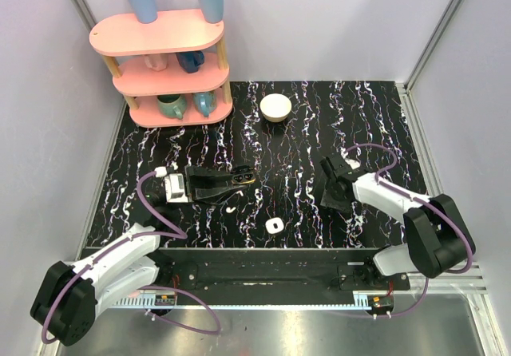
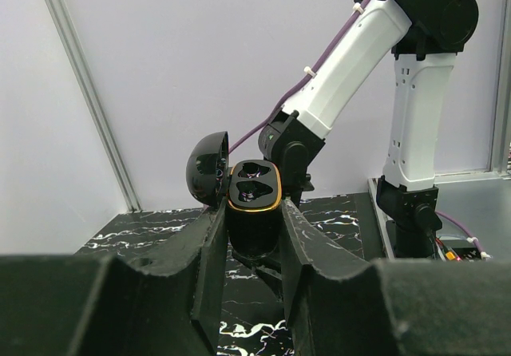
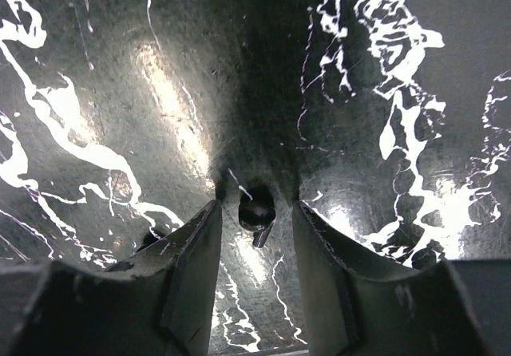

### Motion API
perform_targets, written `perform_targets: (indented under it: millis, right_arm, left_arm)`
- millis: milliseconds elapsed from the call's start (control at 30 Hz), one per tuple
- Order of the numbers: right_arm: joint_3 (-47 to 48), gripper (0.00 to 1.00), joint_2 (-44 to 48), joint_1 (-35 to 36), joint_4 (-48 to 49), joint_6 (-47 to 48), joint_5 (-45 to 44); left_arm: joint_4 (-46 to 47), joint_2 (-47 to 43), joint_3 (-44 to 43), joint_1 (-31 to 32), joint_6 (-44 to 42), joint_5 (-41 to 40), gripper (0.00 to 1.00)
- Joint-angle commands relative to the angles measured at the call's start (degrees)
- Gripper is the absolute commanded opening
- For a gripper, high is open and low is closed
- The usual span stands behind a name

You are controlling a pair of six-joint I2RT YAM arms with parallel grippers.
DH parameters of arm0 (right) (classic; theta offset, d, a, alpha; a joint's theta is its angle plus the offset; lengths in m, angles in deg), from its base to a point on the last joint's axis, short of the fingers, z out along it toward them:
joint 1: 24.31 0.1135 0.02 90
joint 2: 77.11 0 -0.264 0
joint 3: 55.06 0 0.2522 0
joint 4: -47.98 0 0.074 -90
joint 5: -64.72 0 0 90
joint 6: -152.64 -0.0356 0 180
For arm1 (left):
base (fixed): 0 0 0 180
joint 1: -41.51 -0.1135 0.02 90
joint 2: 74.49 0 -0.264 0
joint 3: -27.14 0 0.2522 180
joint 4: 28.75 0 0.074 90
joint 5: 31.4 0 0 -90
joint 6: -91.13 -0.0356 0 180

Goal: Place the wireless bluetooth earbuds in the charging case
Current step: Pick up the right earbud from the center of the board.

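My left gripper is shut on the charging case, which here is glossy black with a gold rim. The case is held above the table with its lid swung open to the left. Both of its sockets look empty. My right gripper points down at the table right of centre. One small black earbud with a short stem lies on the table between its fingers, with a gap on each side. The jaws stand open. In the top view that earbud is hidden under the gripper.
A small white rounded-square piece and a tiny white curved piece lie near the front middle. A white bowl sits at the back. A pink shelf with cups stands at the back left. Walls enclose the black marble table.
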Motion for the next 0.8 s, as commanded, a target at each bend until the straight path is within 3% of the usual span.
perform_targets:
  millis: [0,333,767]
  right_arm:
    - [2.0,0.48,-0.8,2.6,-1.5,-3.1,-3.8]
    - [1.9,0.45,-1.4,3.0,-1.7,-3.9,-7.5]
    - [0.4,0.41,-1.0,3.0,0.5,-5.4,-4.4]
  left_arm:
    - [11.6,-0.1,-0.5,0.1,-0.9,1.3,0.00]
    - [11.4,-0.7,-0.4,0.3,-1.0,1.4,0.00]
    - [11.4,-0.5,-0.4,0.2,-1.0,1.4,0.00]
